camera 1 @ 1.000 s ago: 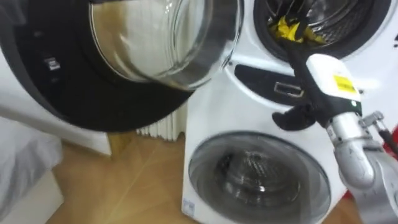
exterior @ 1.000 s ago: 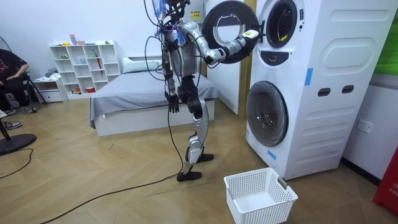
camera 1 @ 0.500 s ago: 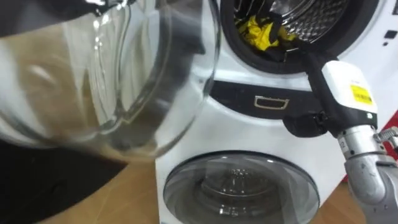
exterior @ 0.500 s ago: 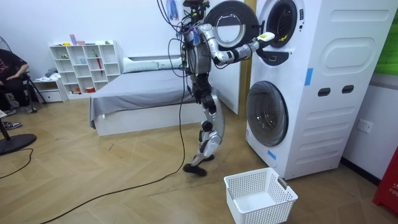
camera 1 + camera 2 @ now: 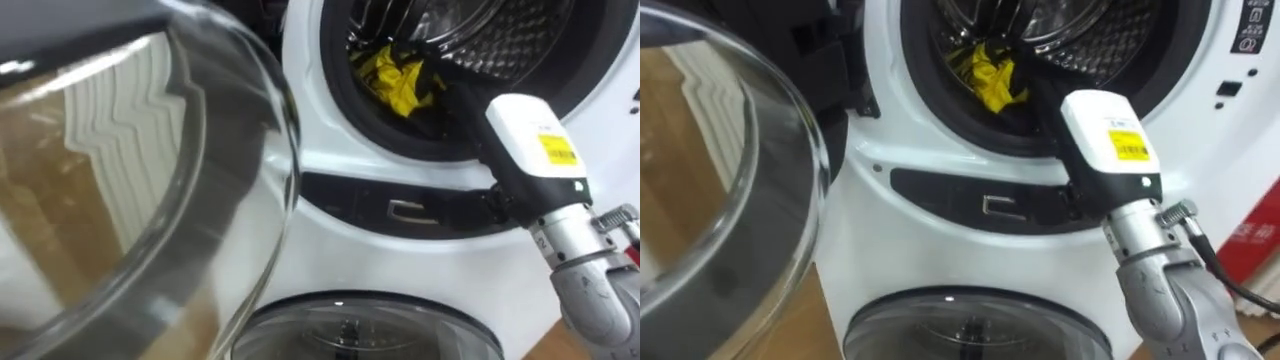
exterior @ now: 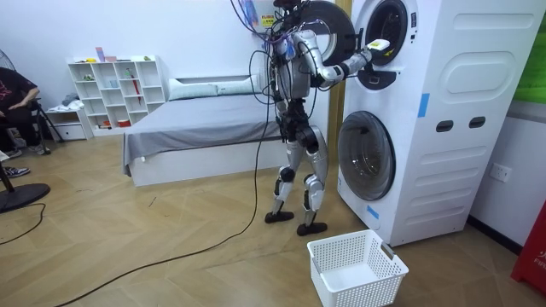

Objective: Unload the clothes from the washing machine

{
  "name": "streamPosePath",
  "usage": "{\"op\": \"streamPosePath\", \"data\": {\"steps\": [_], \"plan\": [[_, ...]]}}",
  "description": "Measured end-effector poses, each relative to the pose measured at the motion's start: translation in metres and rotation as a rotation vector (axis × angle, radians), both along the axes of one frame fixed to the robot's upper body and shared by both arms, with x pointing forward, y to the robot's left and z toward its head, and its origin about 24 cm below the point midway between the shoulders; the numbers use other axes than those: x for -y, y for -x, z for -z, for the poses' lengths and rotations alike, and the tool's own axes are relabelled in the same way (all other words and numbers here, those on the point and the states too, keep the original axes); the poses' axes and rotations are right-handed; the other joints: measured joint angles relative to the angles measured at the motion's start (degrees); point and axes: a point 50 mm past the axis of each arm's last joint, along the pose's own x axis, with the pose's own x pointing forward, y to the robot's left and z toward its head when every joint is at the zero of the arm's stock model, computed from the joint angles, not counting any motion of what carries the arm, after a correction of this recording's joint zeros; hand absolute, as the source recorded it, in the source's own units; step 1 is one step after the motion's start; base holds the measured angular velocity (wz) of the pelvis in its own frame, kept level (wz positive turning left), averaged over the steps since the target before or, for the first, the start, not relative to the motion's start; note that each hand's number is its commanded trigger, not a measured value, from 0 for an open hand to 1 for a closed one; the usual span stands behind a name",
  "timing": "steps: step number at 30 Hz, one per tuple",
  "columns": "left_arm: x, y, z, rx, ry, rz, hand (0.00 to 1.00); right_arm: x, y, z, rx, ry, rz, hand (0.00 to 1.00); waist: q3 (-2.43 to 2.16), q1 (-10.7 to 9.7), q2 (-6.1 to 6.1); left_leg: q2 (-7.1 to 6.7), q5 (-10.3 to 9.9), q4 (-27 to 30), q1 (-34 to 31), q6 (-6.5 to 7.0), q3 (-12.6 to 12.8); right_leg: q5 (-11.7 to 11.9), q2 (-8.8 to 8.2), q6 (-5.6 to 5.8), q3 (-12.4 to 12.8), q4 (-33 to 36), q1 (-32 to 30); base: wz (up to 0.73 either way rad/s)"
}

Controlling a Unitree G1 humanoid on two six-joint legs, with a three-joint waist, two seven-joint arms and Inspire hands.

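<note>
A yellow cloth [image 5: 395,80] lies at the front of the upper washing machine's drum [image 5: 500,35], just inside the dark rubber rim. My right hand [image 5: 530,150] comes in from the lower right and reaches over that rim into the drum mouth, right beside the cloth. Its front end is lost against the dark rim, so whether it touches the cloth I cannot tell. In the room view I stand close in front of the stacked machines [image 6: 444,119] with the right hand [image 6: 374,47] raised to the upper drum.
The upper machine's open glass door [image 5: 150,200] hangs near my head on the left. The lower machine's door [image 5: 360,330] is closed. A white laundry basket [image 6: 357,269] stands on the floor by my feet. A bed [image 6: 205,128] is behind me.
I have walked up to the machines, so the drum and door look larger. My right hand was already raised to the drum and has moved closer in, next to the yellow cloth.
</note>
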Motion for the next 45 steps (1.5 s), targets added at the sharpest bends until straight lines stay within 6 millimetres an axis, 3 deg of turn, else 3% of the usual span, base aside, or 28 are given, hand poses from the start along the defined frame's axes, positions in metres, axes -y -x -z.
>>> {"op": "streamPosePath", "data": {"steps": [4, 6, 8, 14, 20, 21, 24, 35, 36, 37, 45], "plan": [[0.006, 0.021, 0.003, -0.054, 0.014, -0.022, 0.00, -0.004, 0.002, -0.004, -0.003, 0.010, -0.024, 0.00, 0.34, -0.2, -1.09, 0.54, -0.9, 1.9, -1.1, -1.10, -1.6, -1.1, 0.18, -0.46, -1.8, 0.2, 0.0, 0.19], [0.008, 0.023, 0.004, -0.060, 0.021, -0.027, 0.00, -0.006, 0.003, -0.007, 0.000, 0.022, -0.036, 0.00, 0.31, -0.1, -1.24, 0.96, -1.0, 2.1, -1.5, -1.45, -1.7, -1.1, 0.39, -0.68, -2.3, -0.1, -0.1, 0.13], [0.009, 0.021, 0.004, -0.050, 0.022, -0.026, 0.00, -0.008, 0.003, -0.010, 0.007, 0.027, -0.049, 0.00, 0.02, -0.3, -1.65, 1.09, -0.8, 2.1, -2.0, -1.88, -2.2, -1.1, 0.41, -1.10, -2.7, -0.2, -0.5, 0.09], [0.007, 0.010, 0.002, 0.013, 0.018, -0.022, 0.00, -0.014, 0.000, -0.023, 0.035, 0.029, -0.100, 0.00, 0.31, -0.3, -1.02, 1.45, 0.0, 1.4, -2.5, -2.95, -2.4, -0.5, 0.60, -1.98, -3.3, -0.9, -0.7, 0.05], [0.006, 0.010, 0.002, 0.001, 0.022, -0.016, 0.00, -0.026, 0.014, -0.075, 0.232, -0.126, -0.236, 0.00, -0.38, -0.5, -0.71, 2.17, 1.1, 0.0, -2.7, -3.67, -2.4, 0.7, 0.89, -2.74, -3.8, -3.3, 0.3, 0.17], [0.006, 0.010, 0.002, 0.000, 0.030, -0.015, 0.00, -0.027, 0.017, -0.078, 0.248, -0.150, -0.256, 0.00, -0.87, -0.4, -0.82, 2.44, 1.1, 0.0, -2.2, -3.68, -2.3, 1.0, 1.11, -2.85, -4.0, -4.3, 1.2, 0.14], [0.007, 0.015, 0.003, -0.013, 0.043, -0.016, 0.00, -0.029, 0.021, -0.082, 0.248, -0.205, -0.301, 0.00, -0.94, -0.4, -0.95, 2.63, 1.1, -0.2, -1.6, -3.66, -1.8, 1.1, 1.17, -2.67, -4.3, -5.3, 2.3, 0.08], [0.000, 0.017, 0.000, -0.002, 0.051, -0.055, 0.00, -0.023, 0.040, -0.106, 0.360, -0.297, -0.377, 0.00, -0.74, -2.9, -1.07, 2.69, 1.2, -2.1, -0.5, -3.21, -0.6, 1.6, 1.40, -2.27, -3.6, -5.8, 2.7, -0.04], [0.000, 0.018, 0.000, -0.004, 0.052, -0.055, 0.00, -0.023, 0.041, -0.107, 0.361, -0.293, -0.385, 0.00, -0.34, -3.3, -1.30, 2.79, 1.2, -2.3, 0.0, -3.20, -0.2, 1.6, 1.47, -2.27, -3.6, -5.9, 3.1, -0.10], [0.000, 0.018, 0.000, -0.006, 0.052, -0.055, 0.00, -0.023, 0.041, -0.106, 0.357, -0.291, -0.387, 0.00, -0.30, -3.5, -1.57, 2.93, 1.2, -2.5, 0.2, -3.20, 0.3, 1.6, 1.55, -2.25, -3.6, -6.0, 3.2, -0.11], [-0.002, 0.020, 0.000, -0.008, 0.053, -0.075, 0.00, -0.024, 0.040, -0.105, 0.333, -0.272, -0.386, 0.00, -0.45, -3.8, -2.08, 3.11, 1.1, -3.0, 0.3, -3.13, 1.2, 1.7, 1.67, -2.20, -3.7, -6.8, 3.4, -0.02]]}}
